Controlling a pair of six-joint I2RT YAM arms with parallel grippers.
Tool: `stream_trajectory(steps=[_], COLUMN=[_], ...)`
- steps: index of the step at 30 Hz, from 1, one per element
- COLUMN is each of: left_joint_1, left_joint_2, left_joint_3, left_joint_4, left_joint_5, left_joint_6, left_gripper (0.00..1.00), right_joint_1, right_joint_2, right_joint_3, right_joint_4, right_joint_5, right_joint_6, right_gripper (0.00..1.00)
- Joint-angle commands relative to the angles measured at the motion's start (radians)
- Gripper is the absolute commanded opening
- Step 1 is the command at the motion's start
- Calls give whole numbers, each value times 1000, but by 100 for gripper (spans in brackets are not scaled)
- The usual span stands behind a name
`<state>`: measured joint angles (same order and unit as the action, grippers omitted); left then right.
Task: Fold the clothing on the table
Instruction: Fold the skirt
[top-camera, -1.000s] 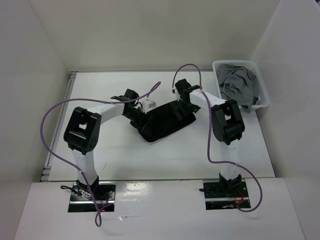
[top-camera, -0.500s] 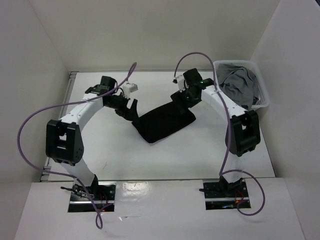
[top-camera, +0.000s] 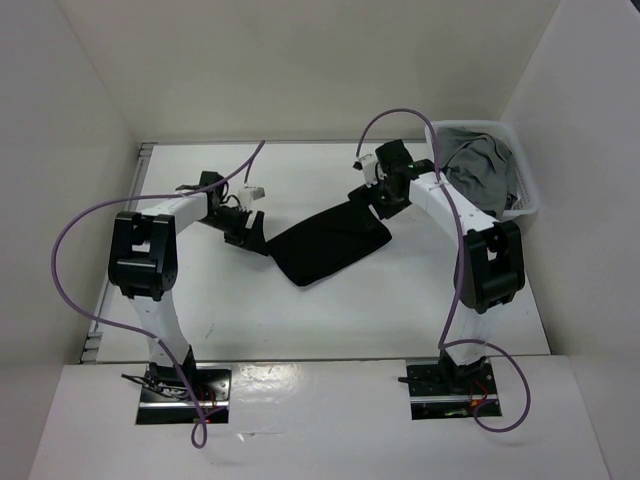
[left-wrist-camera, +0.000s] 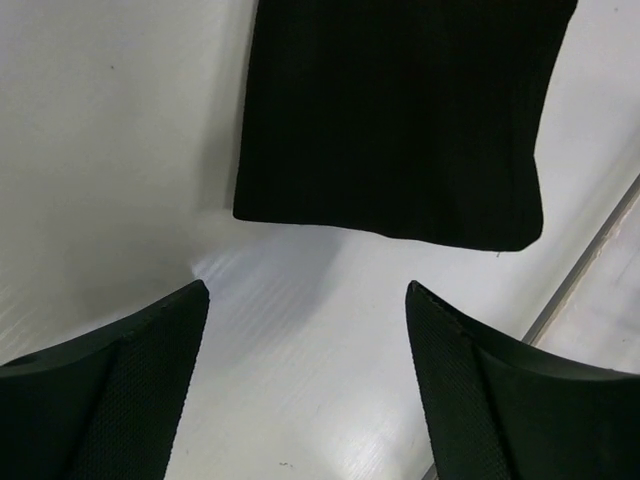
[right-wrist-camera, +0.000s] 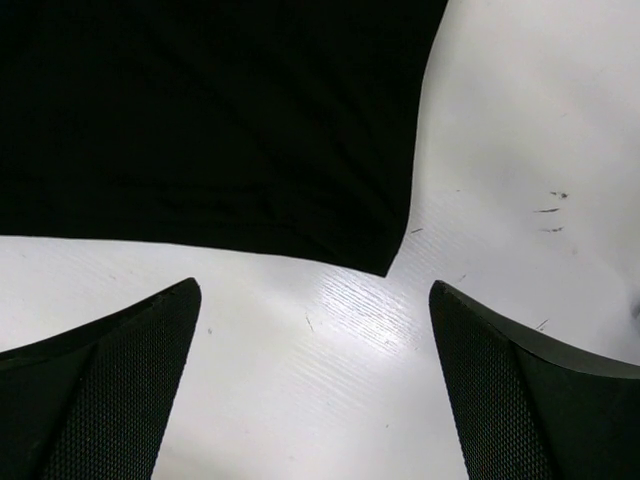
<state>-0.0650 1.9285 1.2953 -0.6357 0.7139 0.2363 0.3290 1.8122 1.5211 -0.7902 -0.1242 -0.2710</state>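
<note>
With the left jaws and the right jaws both apart and empty, I judged the clothing (top-camera: 330, 245), lying flat in the middle of the table (top-camera: 300, 320), light and limp, best pinched at two neighbouring corners.

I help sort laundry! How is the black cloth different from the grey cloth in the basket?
The plain black fabric garment lies flat on the white table; the grey fabric garment sits bunched in the small white plastic basket. The black one is much darker than the grey one. Both are soft cloth.
</note>
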Motion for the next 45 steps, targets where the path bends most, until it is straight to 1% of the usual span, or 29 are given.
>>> stream_trajectory(steps=[1, 3, 4, 7, 9, 12, 15, 27, 28, 31, 36, 45], left_joint_1=[-2, -2, -2, -2, -2, -2, -2, -30, -30, -30, -30, -50], left_joint_2=[13, 24, 24, 33, 33, 43, 75, 125, 125, 125, 125, 155], left_joint_3=[12, 12, 12, 21, 21, 21, 41, 73, 73, 73, 62, 71], left_joint_4=[28, 28, 28, 37, 47, 57, 68, 87, 87, 87, 96, 105], left_joint_5=[39, 29, 29, 29, 13, 1, -10, -50, -50, -60, -82, -73], left_joint_6=[32, 32, 32, 32, 32, 32, 32, 14, 14, 14, 14, 3], left_gripper=[84, 80, 77, 75, 71, 71, 69, 68, 64, 63, 56, 55], right_joint_1=[-10, -19, -19, -41, -41, -41, -41, -50, -50, -50, -59, -59], right_joint_2=[-27, -37, -37, -37, -37, -37, -37, -37, -37, -37, -28, -19], right_joint_3=[-35, -45, -55, -65, -74, -75, -75, -65, -65, -65, -56, -56], right_joint_4=[28, 28, 37, 37, 37, 37, 46, 37, 37, 37, 37, 37], right_joint_5=[-14, -14, -23, -37, -55, -55, -55, -65, -65, -65, -74, -74], right_joint_6=[-10, -10, -10, -10, -10, -10, -10, -10, -10, -10, -10, -10], right_gripper=[99, 99, 99, 99, 99, 99, 99, 99, 99, 99, 99, 99])
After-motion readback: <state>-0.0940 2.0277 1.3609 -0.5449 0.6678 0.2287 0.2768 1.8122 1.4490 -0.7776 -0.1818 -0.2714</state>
